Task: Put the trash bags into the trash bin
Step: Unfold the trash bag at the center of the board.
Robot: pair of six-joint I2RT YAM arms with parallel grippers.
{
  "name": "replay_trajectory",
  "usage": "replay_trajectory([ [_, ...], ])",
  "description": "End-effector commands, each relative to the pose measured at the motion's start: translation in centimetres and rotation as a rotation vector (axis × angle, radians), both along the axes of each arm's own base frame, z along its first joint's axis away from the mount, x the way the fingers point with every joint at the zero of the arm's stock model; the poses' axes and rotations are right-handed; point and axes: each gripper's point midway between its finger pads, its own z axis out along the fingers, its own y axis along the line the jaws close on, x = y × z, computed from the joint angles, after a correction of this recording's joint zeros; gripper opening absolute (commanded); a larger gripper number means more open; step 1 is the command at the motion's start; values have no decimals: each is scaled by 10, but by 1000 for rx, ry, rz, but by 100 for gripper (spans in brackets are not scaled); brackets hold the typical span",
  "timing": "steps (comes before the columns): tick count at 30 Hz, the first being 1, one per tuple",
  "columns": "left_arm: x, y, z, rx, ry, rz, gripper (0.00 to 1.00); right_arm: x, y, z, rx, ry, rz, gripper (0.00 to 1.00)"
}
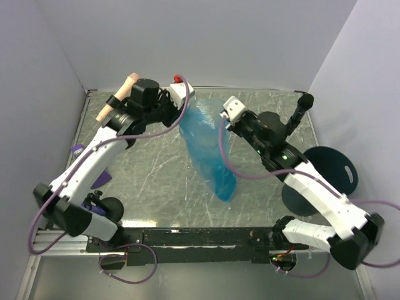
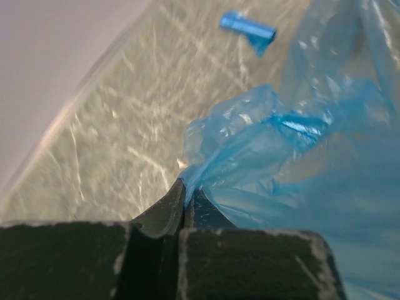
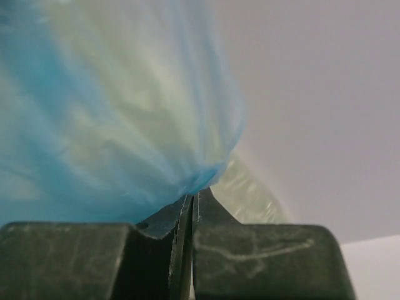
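Note:
A long translucent blue trash bag hangs in the air over the middle of the table, held at its top by both grippers. My left gripper is shut on the bag's upper left edge; the film bunches at the fingertips. My right gripper is shut on the upper right edge, the film spreading out from its tips. A small tight blue roll lies on the table beyond the bag in the left wrist view. The dark navy-teal bin sits at the right edge, behind the right arm.
The table has a scratched shiny top and grey walls on three sides. A black round stand base sits near the left arm's base. A black microphone-like post stands at the back right. A purple object lies at the left edge.

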Motion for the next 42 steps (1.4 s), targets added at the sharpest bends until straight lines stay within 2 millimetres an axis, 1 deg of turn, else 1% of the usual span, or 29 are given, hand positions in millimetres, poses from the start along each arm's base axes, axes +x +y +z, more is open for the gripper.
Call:
replay_trajectory([
  [1, 31, 20, -14, -4, 106, 126, 1, 31, -15, -10, 8, 60, -97, 0],
  [3, 59, 28, -23, 31, 84, 170, 1, 58, -24, -10, 2, 31, -142, 0],
  [5, 93, 36, -14, 43, 34, 243, 1, 91, -34, -2, -18, -3, -197, 0],
  [7, 127, 45, 20, 12, -54, 323, 1, 131, -43, 11, -39, -45, -261, 0],
  [8, 142, 49, 45, -11, -116, 349, 1, 142, -46, 49, -17, -126, -284, 0],
  [9, 151, 50, 77, -44, -196, 365, 1, 150, -43, 70, -5, -168, -283, 0],
  [11, 161, 54, 138, -100, -374, 384, 1, 149, -39, 132, 34, -308, -257, 0],
  [12, 158, 56, 183, -162, -508, 384, 1, 143, -32, 158, 47, -379, -225, 0],
  [14, 139, 61, 249, -273, -728, 374, 1, 116, -25, 222, 95, -562, -191, 0],
  [15, 119, 65, 284, -338, -849, 358, 1, 98, -20, 248, 109, -650, -167, 0],
  [17, 68, 74, 344, -491, -1086, 313, 1, 49, -10, 290, 122, -860, -95, 0],
  [18, 31, 77, 369, -546, -1198, 255, 1, 24, -4, 301, 110, -976, -55, 0],
  [20, -16, 68, 386, -560, -1355, 135, 1, -29, 9, 315, 80, -1191, 31, 0],
  [21, -34, 60, 386, -554, -1403, 90, 1, -39, 16, 310, 58, -1231, 49, 0],
  [23, -53, 39, 367, -476, -1456, 27, 2, -47, 27, 290, 3, -1262, 68, 0],
  [25, -56, 16, 320, -375, -1435, -47, 3, -35, 43, 233, -123, -1226, 96, 0],
  [26, -55, 2, 281, -292, -1409, -99, 4, -25, 51, 192, -224, -1201, 108, 0],
  [28, -52, -18, 182, -73, -1365, -236, 3, -8, 64, 92, -462, -1130, 152, 0],
  [29, -49, -24, 113, 83, -1327, -321, 1, 1, 65, 26, -606, -1047, 182, 0],
  [30, -51, -24, 24, 267, -1278, -438, 1, -3, 58, -24, -710, -1003, 208, 0],
  [32, -76, -5, -68, 513, -1299, -587, 1, -37, 41, -127, -820, -903, 341, 0],
  [33, -91, 1, -96, 563, -1300, -659, 1, -63, 34, -149, -821, -912, 407, 0],
  [34, -109, 6, -104, 548, -1299, -705, 1, -89, 28, -184, -827, -860, 508, 0],
  [35, -127, 8, -106, 491, -1262, -756, 1, -114, 25, -188, -791, -860, 575, 0],
  [36, -143, 8, -100, 425, -1237, -790, 1, -138, 24, -201, -756, -759, 710, 0],
  [37, -149, 10, -92, 399, -1220, -789, 1, -173, 19, -176, -656, -732, 799, 0],
  [38, -151, 14, -94, 408, -1183, -790, 1, -193, 14, -162, -576, -692, 840, 0],
  [40, -156, 18, -86, 394, -1154, -785, 1, -231, 5, -147, -528, -705, 930, 0],
  [42, -162, 19, -70, 326, -1120, -766, 1, -244, -4, -130, -494, -749, 903, 0],
])
